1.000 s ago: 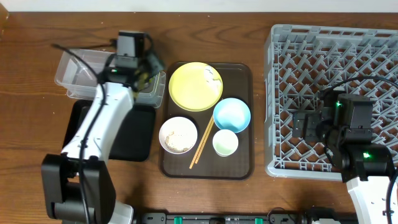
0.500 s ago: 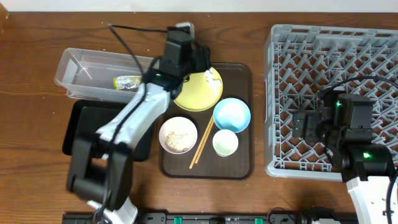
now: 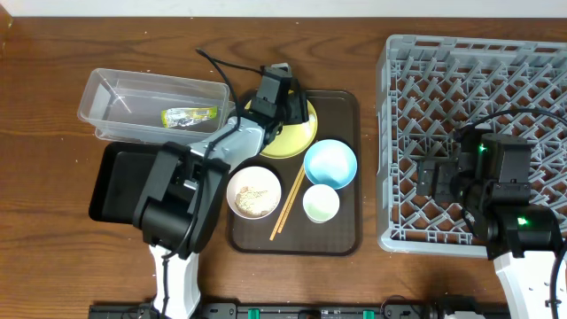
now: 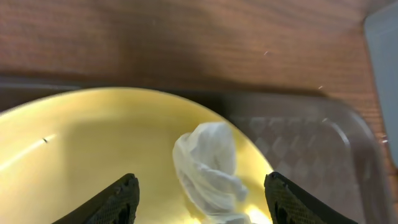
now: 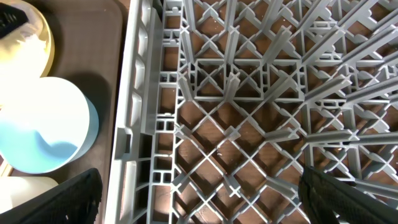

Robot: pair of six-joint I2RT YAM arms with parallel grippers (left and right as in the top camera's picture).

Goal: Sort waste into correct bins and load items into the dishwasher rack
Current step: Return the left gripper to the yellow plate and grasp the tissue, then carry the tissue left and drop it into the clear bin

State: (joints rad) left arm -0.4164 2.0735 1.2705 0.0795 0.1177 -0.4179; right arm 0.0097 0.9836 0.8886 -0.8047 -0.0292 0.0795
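My left gripper [image 3: 285, 99] is open just above the round yellow plate [image 3: 299, 135]. In the left wrist view its fingers [image 4: 200, 194] straddle a white crumpled scrap [image 4: 208, 165] lying on the plate [image 4: 93, 149]. The green-and-yellow wrapper [image 3: 189, 115] lies in the clear tub [image 3: 133, 93]. The black tray [image 3: 115, 182] sits in front of the tub. The white bowl [image 3: 254, 192] holds rice-like leftovers. The light-blue bowl [image 3: 330, 164], white cup [image 3: 321, 204] and chopsticks [image 3: 288, 206] lie beside it. My right gripper [image 3: 434, 177] is open and empty over the grey rack [image 3: 478, 80].
The dishes sit on a brown serving tray [image 3: 341, 237] between the bins and the rack. The right wrist view shows the rack's lattice [image 5: 249, 124], the light-blue bowl [image 5: 43, 130] and the plate's edge [image 5: 31, 43]. Bare wooden table lies in front.
My left gripper moved right from over the clear tub to over the yellow plate. The wrapper now lies loose in the tub. The right arm has not moved.
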